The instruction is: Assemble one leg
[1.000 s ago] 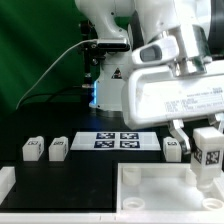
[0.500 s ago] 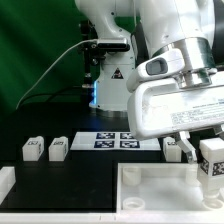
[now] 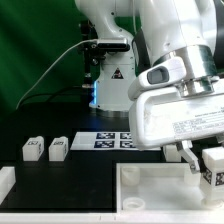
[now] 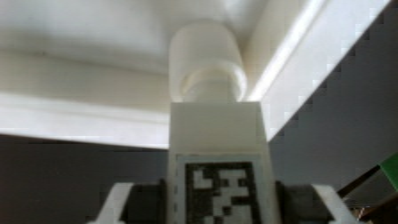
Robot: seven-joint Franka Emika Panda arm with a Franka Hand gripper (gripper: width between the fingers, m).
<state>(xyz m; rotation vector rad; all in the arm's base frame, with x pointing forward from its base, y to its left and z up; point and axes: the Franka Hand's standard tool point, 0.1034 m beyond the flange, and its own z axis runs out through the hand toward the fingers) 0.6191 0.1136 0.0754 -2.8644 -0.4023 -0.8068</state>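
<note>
We see the gripper (image 3: 207,160) at the right of the scene, its jaws drawn in narrow and clamped on the leg (image 3: 214,168), a small white block whose tag faces the exterior camera. The leg is upright at the near right corner of the tabletop (image 3: 150,178), the big white tray lying at the near edge. We cannot tell whether the leg touches the tray. In the wrist view the leg fills the middle, its tag toward the lens and its rounded end pointing at the white tray beyond, with the fingers (image 4: 121,203) pressed on either side of it.

The bulky white arm (image 3: 175,115) stands in front of much of the right side and covers the right end of the marker board (image 3: 112,141), which lies flat just beyond the tray. Well to the left, two spare legs (image 3: 33,149) (image 3: 58,149) stand side by side, close but apart. A white part (image 3: 5,183) shows at the near left edge, cut off by the frame.

Everything rests on a black table (image 3: 70,185). Behind it hangs a green curtain (image 3: 35,60), crossed by a thin cable (image 3: 55,62).
</note>
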